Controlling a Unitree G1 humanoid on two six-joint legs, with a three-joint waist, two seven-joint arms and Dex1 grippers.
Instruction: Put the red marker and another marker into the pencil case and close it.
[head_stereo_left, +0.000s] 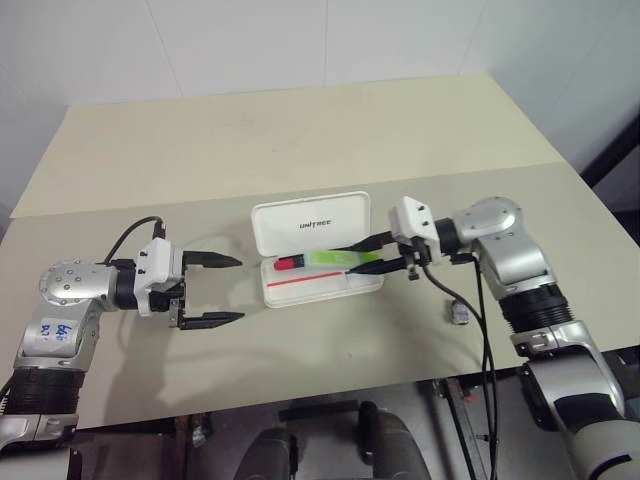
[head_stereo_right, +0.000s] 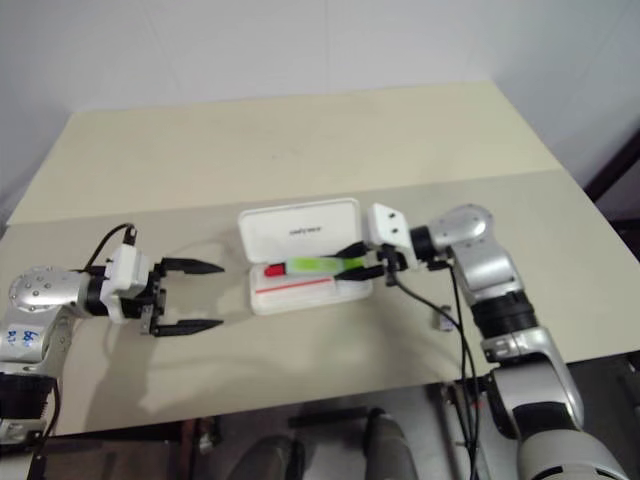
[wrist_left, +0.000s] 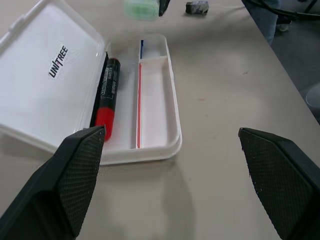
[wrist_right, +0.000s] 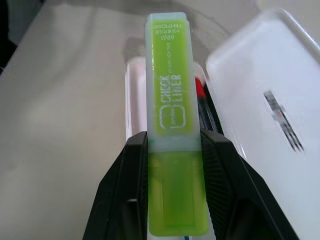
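Highlighter (head_stereo_left: 335, 259), the other marker, lies clamped in the right claw (head_stereo_left: 378, 260) above the open pencil case (head_stereo_left: 322, 283), its long axis along the tray. The red marker (head_stereo_left: 289, 264) already rests inside. From the left wrist, the left claw (wrist_left: 175, 165) gapes wide and empty just short of the case's end on the tabletop (wrist_left: 225, 100). From the right wrist, the highlighter points along the tray below; lowering looks next.
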